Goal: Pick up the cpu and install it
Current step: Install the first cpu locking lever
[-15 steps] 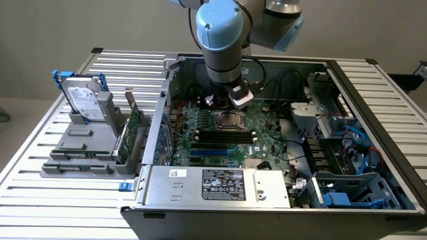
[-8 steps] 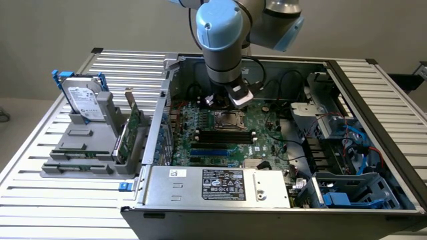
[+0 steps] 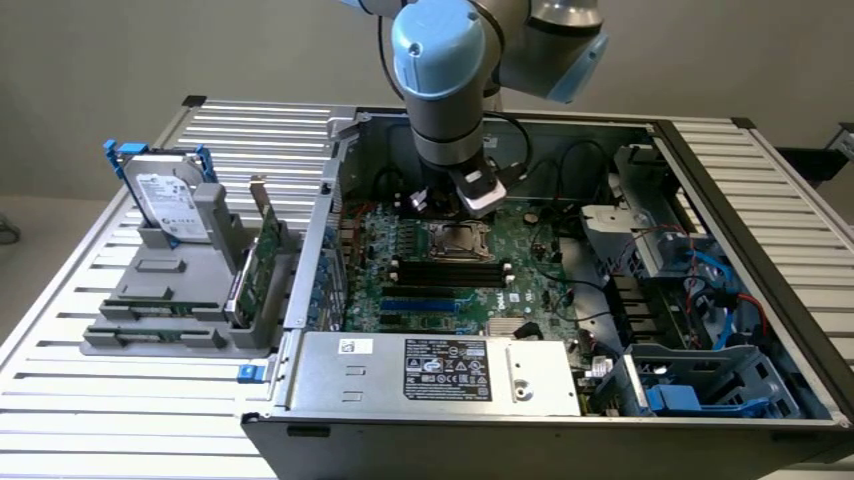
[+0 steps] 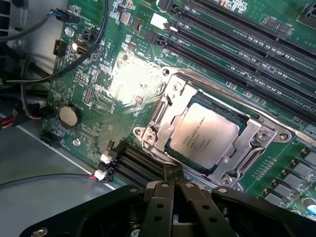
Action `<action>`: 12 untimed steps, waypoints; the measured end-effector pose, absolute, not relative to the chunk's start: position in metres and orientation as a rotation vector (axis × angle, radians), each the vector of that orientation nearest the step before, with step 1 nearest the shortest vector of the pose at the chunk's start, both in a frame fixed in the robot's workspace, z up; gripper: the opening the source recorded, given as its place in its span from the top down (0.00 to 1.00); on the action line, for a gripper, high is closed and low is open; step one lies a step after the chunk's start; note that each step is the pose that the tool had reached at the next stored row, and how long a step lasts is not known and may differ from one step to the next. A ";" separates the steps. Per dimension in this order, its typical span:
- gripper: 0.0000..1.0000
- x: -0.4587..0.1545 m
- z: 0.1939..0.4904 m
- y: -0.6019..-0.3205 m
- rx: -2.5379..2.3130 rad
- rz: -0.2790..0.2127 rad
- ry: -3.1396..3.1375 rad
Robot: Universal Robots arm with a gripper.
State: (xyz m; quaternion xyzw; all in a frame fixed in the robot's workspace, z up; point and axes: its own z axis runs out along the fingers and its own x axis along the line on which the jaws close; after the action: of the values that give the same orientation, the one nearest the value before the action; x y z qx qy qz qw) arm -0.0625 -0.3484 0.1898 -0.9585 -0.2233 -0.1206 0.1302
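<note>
The cpu (image 4: pixel 203 136), a small square chip with a pale silver top, lies flat inside the metal socket frame (image 4: pixel 163 106) on the green motherboard (image 4: pixel 123 79). My gripper (image 4: pixel 174 173) is shut with nothing between its black fingers, and its tips hang just off one edge of the socket, apart from the chip. In the exterior view the gripper (image 3: pixel 454 205) hovers a little above the socket (image 3: pixel 458 240) in the middle of the open computer case (image 3: pixel 667 135).
Black memory slots (image 4: pixel 237 39) run beside the socket, with black cables (image 4: pixel 74 69) and a coin battery (image 4: pixel 69 115) nearby. Outside the case a grey holder (image 3: pixel 174 300) carries a hard drive (image 3: pixel 171 195) and green cards (image 3: pixel 260 260). The power supply (image 3: pixel 441 370) fills the left part of the case's near side.
</note>
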 end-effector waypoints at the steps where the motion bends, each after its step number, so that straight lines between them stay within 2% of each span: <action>1: 0.89 -0.063 0.190 -0.348 -2.787 -0.350 -0.648; 12: 0.89 -0.063 0.190 -0.346 -2.803 -0.349 -0.636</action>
State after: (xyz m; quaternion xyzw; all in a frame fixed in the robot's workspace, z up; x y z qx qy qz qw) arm -0.0625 -0.3456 0.1899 -0.9607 -0.2181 -0.1198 0.1230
